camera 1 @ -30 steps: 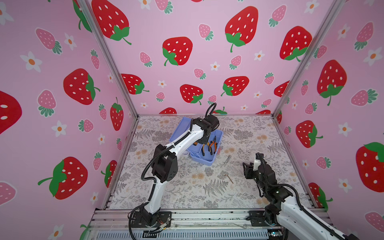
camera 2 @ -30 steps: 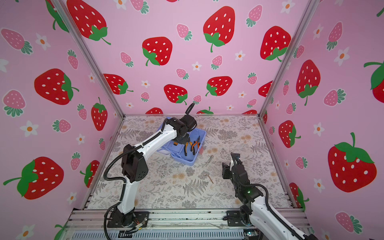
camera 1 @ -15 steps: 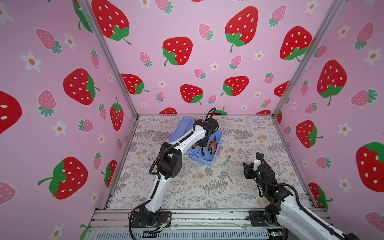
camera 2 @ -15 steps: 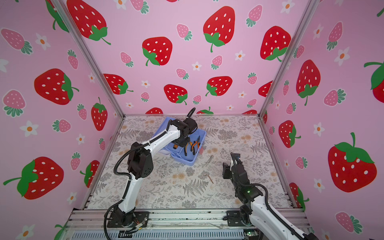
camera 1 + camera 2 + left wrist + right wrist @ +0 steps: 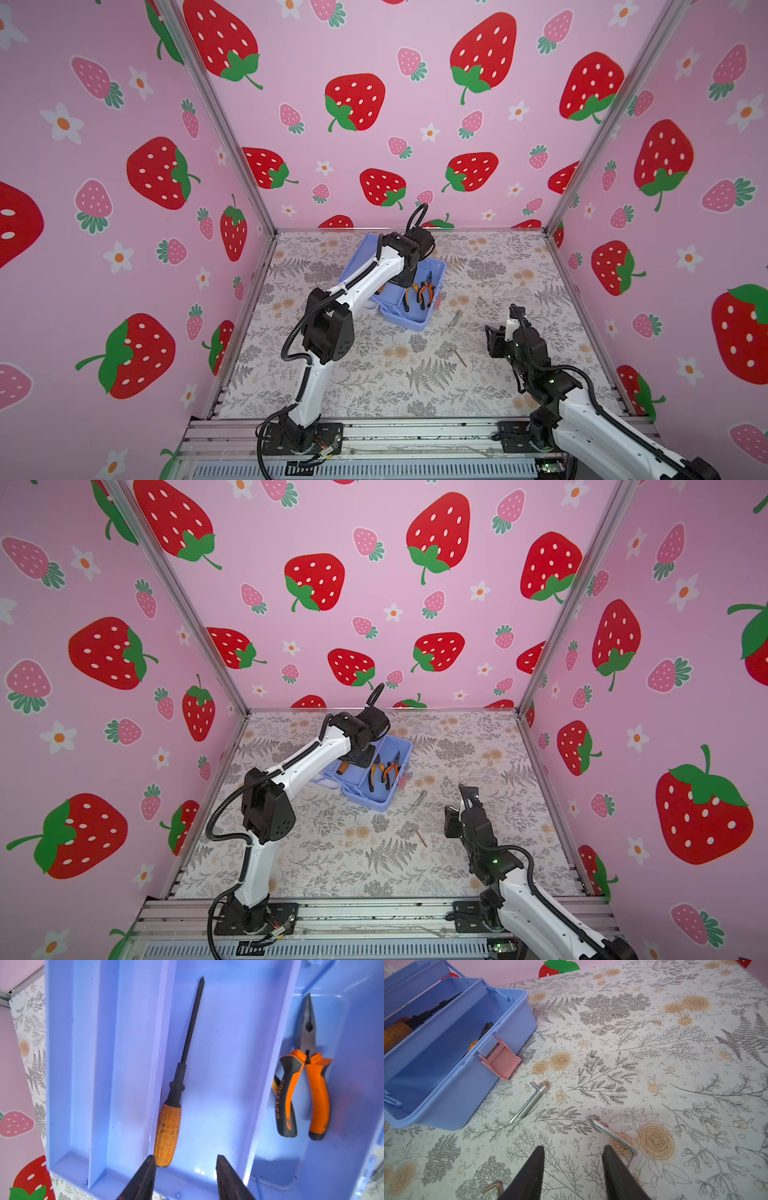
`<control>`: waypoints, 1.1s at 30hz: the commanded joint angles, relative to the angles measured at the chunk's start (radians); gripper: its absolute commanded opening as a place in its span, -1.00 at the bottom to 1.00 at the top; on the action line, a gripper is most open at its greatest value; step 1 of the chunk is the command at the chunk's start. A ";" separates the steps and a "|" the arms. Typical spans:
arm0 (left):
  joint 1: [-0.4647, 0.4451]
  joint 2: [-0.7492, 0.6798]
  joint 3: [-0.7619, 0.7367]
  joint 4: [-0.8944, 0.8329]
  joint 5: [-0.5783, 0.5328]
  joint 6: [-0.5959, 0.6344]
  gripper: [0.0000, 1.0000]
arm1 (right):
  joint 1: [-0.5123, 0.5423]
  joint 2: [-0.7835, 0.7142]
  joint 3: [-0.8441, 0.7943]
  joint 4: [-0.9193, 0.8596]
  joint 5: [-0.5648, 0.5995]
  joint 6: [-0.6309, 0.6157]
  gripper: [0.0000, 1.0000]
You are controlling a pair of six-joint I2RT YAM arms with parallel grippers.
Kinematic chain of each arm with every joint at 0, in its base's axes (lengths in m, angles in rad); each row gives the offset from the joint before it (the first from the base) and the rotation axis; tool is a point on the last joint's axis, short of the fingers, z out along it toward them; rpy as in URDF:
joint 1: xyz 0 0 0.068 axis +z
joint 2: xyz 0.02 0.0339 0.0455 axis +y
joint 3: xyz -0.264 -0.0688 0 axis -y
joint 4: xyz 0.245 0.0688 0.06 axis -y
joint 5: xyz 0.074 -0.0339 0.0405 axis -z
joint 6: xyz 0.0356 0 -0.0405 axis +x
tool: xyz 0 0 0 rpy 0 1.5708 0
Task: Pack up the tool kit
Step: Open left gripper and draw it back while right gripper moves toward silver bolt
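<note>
**Left gripper** [image 5: 186,1159] poised over the tray [image 5: 128,1084] of the tool kit [image 5: 415,322], which stands open toward the far edge of the worktop [image 5: 374,386], about midway along it. Its fingers are spread and pinch nothing. The screwdriver [image 5: 178,1084] lies free in the tray's wide compartment, alongside the divider, handle end just beyond the fingertips. The step in hand appears to be stowing this tool. It would finish well with a straight lift, fingers held apart, so neither clips the handle or the tray wall. The two narrower compartments are empty. The base below holds orange-handled pliers [image 5: 303,1084], with a second pair partly hidden beside them. **Right gripper** [image 5: 573,1151], fingers likewise spread and empty, hovers over the worktop's right half near a silver hex key [image 5: 614,1138]. A threaded key [image 5: 531,1101] lies just beside the kit's pink latch [image 5: 500,1064]; both are yet to be packed
</note>
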 commanded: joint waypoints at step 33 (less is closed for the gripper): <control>-0.419 -0.521 -0.734 0.482 -0.098 -0.248 0.16 | 0.091 0.302 0.107 0.003 -0.188 0.082 -0.29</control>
